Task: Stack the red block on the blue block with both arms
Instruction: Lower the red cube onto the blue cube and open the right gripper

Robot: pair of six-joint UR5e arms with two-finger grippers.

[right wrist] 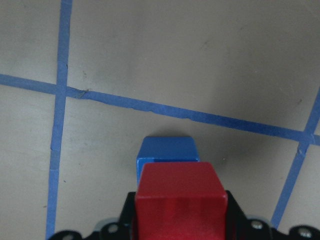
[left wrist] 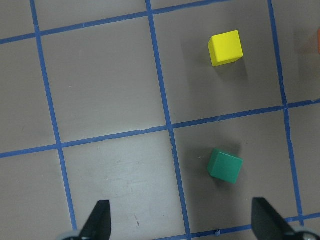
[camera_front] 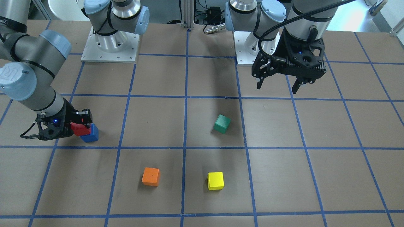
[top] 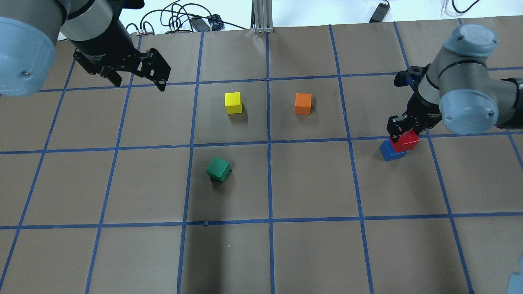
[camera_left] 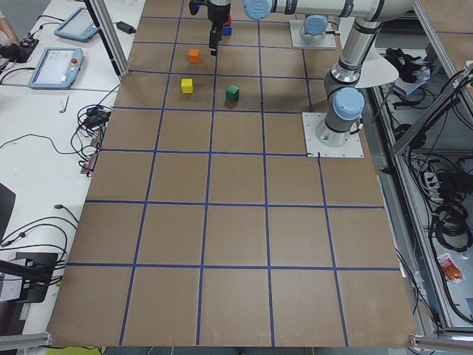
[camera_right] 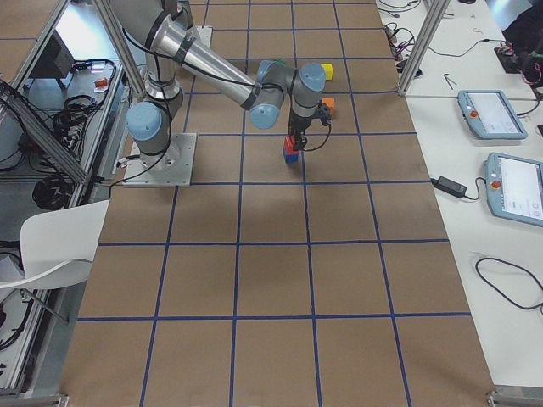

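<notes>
Over the blue block (top: 390, 152), shifted toward one edge (touching or just clear, I cannot tell), the red block (top: 405, 141) is clamped in the right pincer (top: 402, 131). Released so, it could tip off or shove the blue block aside. The left pincer (top: 139, 83) gapes wide and empty, well apart from the blue block.

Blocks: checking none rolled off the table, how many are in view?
5: red block in right gripper above blue block; green block mid-table; orange block, yellow block farther from the robot.
</notes>
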